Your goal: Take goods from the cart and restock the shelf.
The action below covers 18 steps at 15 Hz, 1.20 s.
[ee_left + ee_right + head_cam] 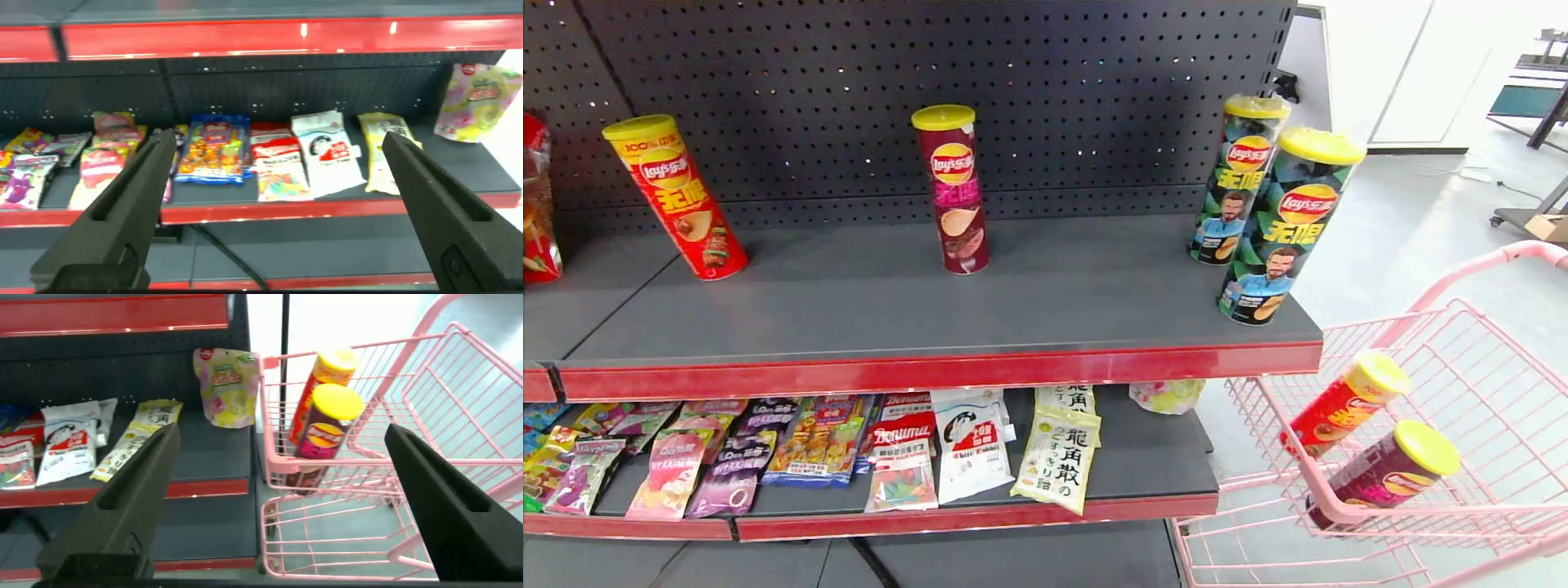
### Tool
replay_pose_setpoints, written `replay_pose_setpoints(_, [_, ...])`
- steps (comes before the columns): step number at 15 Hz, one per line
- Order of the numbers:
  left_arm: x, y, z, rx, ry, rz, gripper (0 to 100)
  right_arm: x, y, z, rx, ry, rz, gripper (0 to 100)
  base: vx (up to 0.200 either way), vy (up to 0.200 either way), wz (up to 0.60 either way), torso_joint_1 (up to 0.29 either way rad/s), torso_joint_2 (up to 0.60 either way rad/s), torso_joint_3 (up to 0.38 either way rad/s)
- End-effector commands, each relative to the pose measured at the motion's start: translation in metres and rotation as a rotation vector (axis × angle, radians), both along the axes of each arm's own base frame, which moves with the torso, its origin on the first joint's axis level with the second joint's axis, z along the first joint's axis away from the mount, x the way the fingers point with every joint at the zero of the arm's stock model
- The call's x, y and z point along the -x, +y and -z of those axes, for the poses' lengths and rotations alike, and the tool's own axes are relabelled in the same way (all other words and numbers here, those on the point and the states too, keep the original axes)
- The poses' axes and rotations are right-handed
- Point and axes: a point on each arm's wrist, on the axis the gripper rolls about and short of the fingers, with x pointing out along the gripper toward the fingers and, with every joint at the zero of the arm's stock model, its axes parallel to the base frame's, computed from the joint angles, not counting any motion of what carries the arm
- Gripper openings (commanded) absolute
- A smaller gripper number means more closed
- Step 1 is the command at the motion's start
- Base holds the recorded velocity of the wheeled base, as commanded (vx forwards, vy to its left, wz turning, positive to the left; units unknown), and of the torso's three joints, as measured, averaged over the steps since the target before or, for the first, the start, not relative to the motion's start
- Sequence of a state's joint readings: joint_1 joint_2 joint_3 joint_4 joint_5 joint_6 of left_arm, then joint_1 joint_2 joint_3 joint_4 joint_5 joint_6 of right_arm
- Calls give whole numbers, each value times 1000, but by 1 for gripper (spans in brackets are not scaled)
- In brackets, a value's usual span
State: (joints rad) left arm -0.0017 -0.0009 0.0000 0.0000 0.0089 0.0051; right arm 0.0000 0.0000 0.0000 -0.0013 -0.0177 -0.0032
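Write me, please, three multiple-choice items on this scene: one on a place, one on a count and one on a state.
1. Where on the top shelf do the two green cans stand?
A. at its left end
B. at its right end
C. in its middle

2. How many cans lie in the cart?
A. one
B. two
C. four

3. The left gripper is:
A. open
B. shut on a can
C. shut on a bag

Answers:
1 B, both stand by the shelf's right edge, one behind the other.
2 B, a red can and a maroon can lean in it.
3 A, its fingers stand wide apart with nothing between them.
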Motion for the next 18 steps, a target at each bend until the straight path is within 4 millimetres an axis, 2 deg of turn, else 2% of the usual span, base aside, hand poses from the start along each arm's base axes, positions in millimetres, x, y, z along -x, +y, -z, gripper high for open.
replay_pose_setpoints(1, [0, 0, 0, -1, 1, 0, 100, 0, 0, 0, 0, 0, 1, 100, 0, 0, 0, 0, 0, 0])
replay_pose_setpoints(2, [0, 0, 0, 2, 1, 0, 100, 0, 0, 0, 0, 0, 1, 100, 0, 0, 0, 0, 0, 0])
replay_pose_setpoints(13, [0, 0, 0, 4, 1, 0, 100, 0, 0, 0, -2, 0, 1, 100, 0, 0, -600, 4, 2, 1])
replay_pose_setpoints(18, [0, 0, 0, 5, 1, 0, 100, 0, 0, 0, -6, -2, -2, 100, 0, 0, 0, 0, 0, 0])
